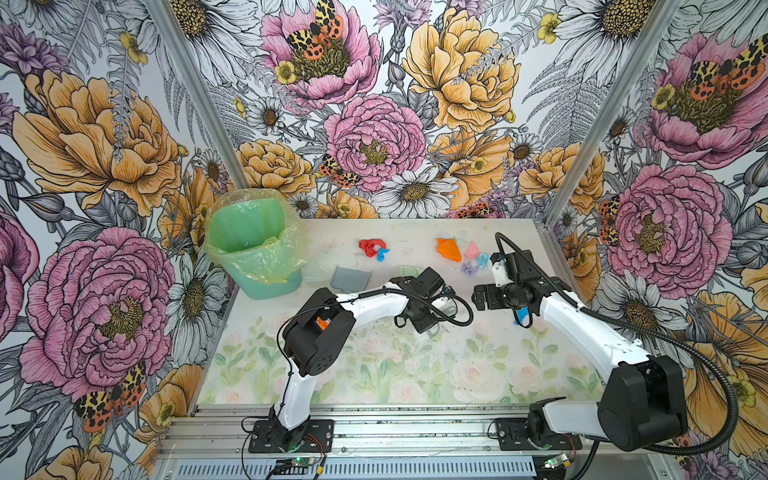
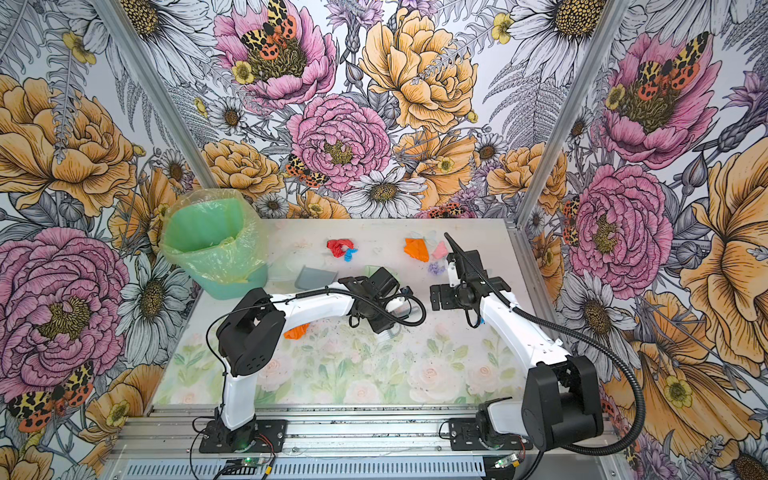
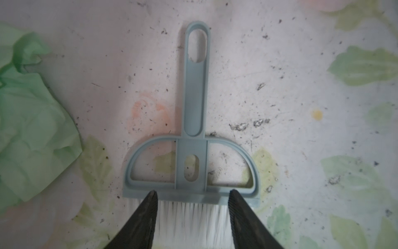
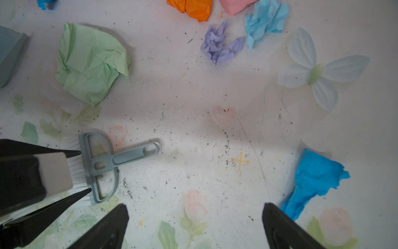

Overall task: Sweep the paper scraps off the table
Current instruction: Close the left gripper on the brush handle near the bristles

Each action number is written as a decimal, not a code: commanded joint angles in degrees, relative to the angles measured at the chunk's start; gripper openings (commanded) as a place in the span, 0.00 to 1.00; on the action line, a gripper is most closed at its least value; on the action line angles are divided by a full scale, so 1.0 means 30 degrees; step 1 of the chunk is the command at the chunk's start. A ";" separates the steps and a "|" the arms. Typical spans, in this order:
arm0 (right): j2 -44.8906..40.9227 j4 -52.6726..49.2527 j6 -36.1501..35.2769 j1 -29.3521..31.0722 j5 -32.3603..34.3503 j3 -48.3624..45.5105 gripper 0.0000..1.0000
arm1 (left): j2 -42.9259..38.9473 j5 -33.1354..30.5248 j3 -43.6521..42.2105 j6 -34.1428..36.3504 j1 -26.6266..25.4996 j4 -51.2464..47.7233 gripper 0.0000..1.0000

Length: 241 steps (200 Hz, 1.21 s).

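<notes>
Black fingers (image 3: 142, 222) of the left pincer (image 3: 193, 195) are closest in the left wrist view. They stand partway apart. The white bristles of the grey hand brush (image 3: 195, 97) are between them, and their tips are at the brush's head. I cannot tell if they squeeze it. The brush lies flat on the table (image 3: 280, 64). A pale green scrap (image 3: 32, 129) lies near it.

The right pincer (image 4: 195, 213) is wide open over the table and holds nothing. A bright blue scrap (image 4: 312, 179) lies just beside one of its fingers. A small yellow cross (image 4: 240, 161) is marked on the table close by.

The right wrist view shows more paper up close: a lilac scrap (image 4: 217, 47), a light blue scrap (image 4: 265, 19), an orange scrap (image 4: 193, 8) and a pink scrap (image 4: 234, 6), all bunched together.

Only the top views show the green bin (image 1: 278, 286) with its bag and a red scrap (image 1: 371, 247) at the far side of the table. The grey dustpan is near the bin. In a top view, another orange wad (image 2: 297, 331) peeks out from under the left arm.
</notes>
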 commanded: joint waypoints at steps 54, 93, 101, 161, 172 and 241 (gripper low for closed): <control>-0.0649 0.0125 0.0159 -0.0357 -0.0056 -0.0117 1.00 | 0.0485 0.0440 0.1159 -0.0090 -0.0169 0.0063 0.52; -0.0671 0.0132 0.0130 -0.0445 -0.0117 -0.0144 1.00 | 0.0657 0.0487 0.1277 -0.0178 -0.0195 0.0059 0.51; -0.0608 0.0117 0.0104 -0.0475 -0.0146 -0.0125 1.00 | 0.0690 0.0487 0.1292 -0.0176 -0.0182 0.0077 0.51; -0.0528 0.0133 0.0145 -0.0571 -0.0232 -0.0107 1.00 | 0.0808 0.0440 0.1230 -0.0207 -0.0215 0.0076 0.50; -0.0510 0.0132 0.0154 -0.0563 -0.0234 -0.0110 1.00 | 0.0841 0.0433 0.1204 -0.0207 -0.0222 0.0074 0.49; -0.0532 0.0117 0.0247 -0.0607 -0.0307 -0.0202 1.00 | 0.0969 0.0337 0.1288 -0.0233 -0.0302 0.0078 0.49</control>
